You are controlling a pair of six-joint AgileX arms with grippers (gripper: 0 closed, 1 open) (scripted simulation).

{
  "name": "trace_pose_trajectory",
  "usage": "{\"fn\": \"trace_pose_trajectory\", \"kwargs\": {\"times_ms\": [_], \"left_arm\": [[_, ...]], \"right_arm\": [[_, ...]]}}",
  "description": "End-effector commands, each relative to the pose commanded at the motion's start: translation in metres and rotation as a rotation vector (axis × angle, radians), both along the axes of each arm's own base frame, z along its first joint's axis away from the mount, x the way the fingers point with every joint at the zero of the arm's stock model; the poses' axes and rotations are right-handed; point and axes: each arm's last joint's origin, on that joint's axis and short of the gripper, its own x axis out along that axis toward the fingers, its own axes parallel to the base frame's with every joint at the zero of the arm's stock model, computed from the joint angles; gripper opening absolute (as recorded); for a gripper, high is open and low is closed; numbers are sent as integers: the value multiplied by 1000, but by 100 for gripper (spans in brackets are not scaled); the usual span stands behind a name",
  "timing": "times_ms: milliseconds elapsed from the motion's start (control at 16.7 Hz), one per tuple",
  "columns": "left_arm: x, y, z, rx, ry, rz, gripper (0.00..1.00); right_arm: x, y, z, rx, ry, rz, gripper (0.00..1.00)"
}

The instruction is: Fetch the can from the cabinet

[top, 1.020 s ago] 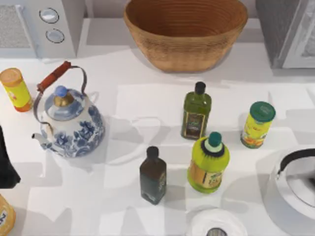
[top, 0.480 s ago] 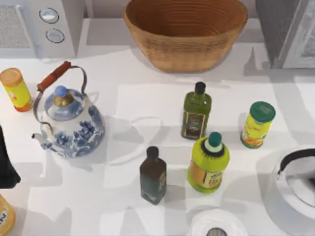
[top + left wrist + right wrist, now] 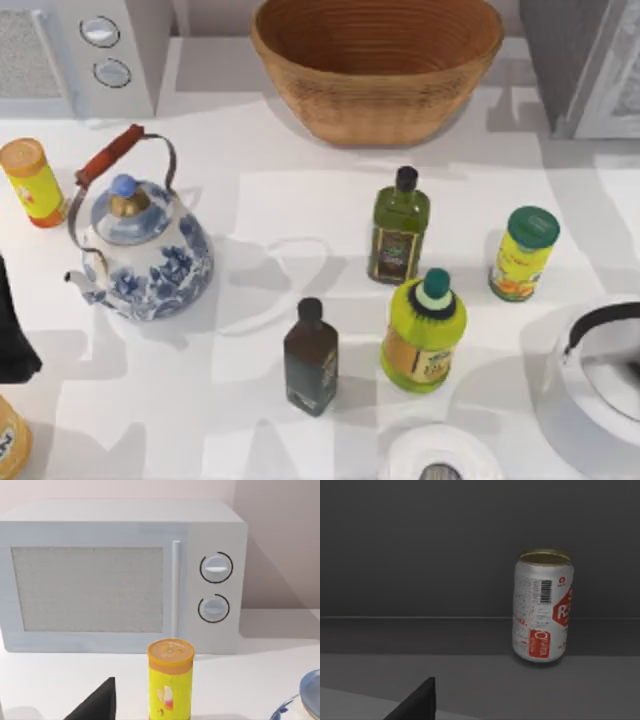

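Note:
The can (image 3: 543, 605) is silver with a red label and a gold top. It stands upright on a dark shelf inside the cabinet, close to the back wall, some way ahead of my right gripper (image 3: 417, 705). Just a dark corner of that gripper shows at the picture's lower edge. From above, the cabinet (image 3: 585, 60) is a grey box with a white framed door at the table's far right corner. My left arm (image 3: 12, 330) is parked at the table's left edge, facing the microwave (image 3: 120, 575).
A wicker basket (image 3: 377, 65) sits at the back middle. A blue-and-white teapot (image 3: 145, 245) and a yellow tube (image 3: 32, 182) stand at the left. Three bottles (image 3: 399, 225) and a green-lidded canister (image 3: 523, 253) crowd the middle right, with a white kettle (image 3: 600, 370) at the front right.
Shadows on the table below the cabinet have shifted towards the left. Nothing on the table has moved, and the left arm is still.

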Motion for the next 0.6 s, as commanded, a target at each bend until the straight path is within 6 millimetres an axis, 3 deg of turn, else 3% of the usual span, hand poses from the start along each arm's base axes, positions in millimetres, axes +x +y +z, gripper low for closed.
{"fn": "trace_pose_trajectory", "kwargs": {"times_ms": [180, 480, 600], "left_arm": [[0, 0, 0, 0, 0, 0, 100], [0, 0, 0, 0, 0, 0, 100], [0, 0, 0, 0, 0, 0, 100]], "right_arm": [[6, 0, -1, 2, -4, 1, 100], [70, -1, -23, 1, -5, -10, 100], [80, -2, -27, 1, -9, -12, 100]]}}
